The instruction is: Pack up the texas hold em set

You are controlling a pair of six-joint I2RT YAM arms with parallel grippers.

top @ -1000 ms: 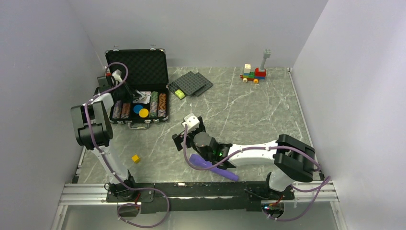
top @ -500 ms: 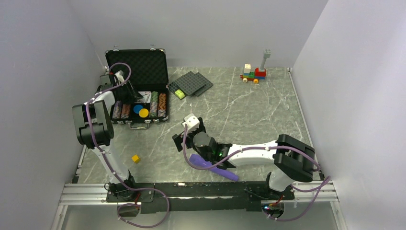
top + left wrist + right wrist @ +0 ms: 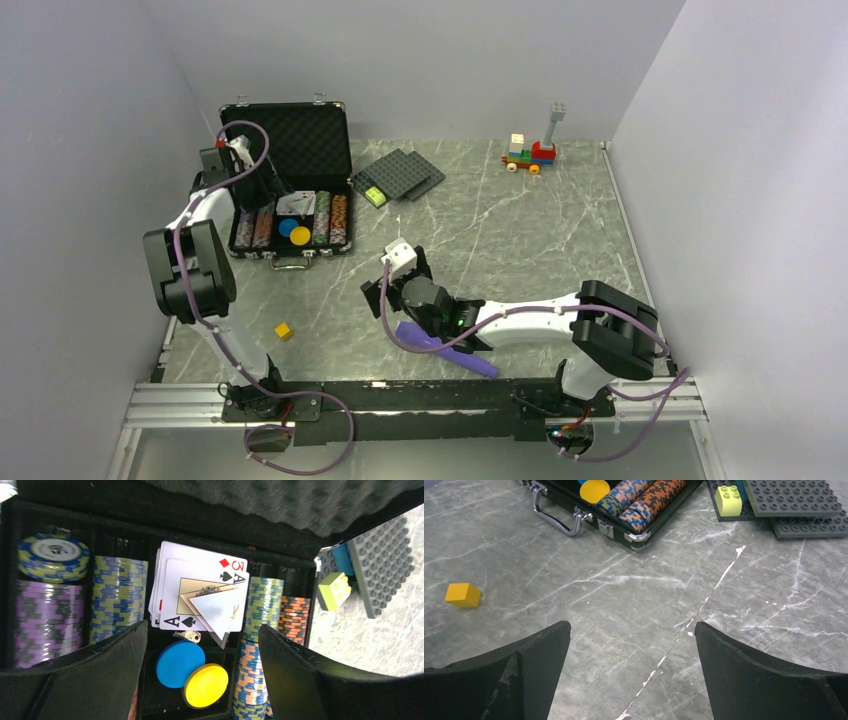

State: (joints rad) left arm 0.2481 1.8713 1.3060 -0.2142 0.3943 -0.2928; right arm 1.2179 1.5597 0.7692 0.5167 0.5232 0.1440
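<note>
From above, the black ribbed case lies open at the surface's far left, lid up. Grey studded plates sit just beside it, and 1 yellow cube and 1 purple cylinder lie nearer you.

Your left wrist view shows the left tool spread apart over the tray. It holds 4 chip rows, fanned cards under 1 triangle, 1 blue disc and 1 yellow disc.

In the right wrist view, the right tool is apart above the surface.

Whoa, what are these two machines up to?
Two robot arms are packing a poker set. The left gripper hovers open and empty over the case, where cards, a triangular piece, chip stacks, a blue disc and a yellow disc sit. The right gripper hangs open above the table. The lid is open.
</note>
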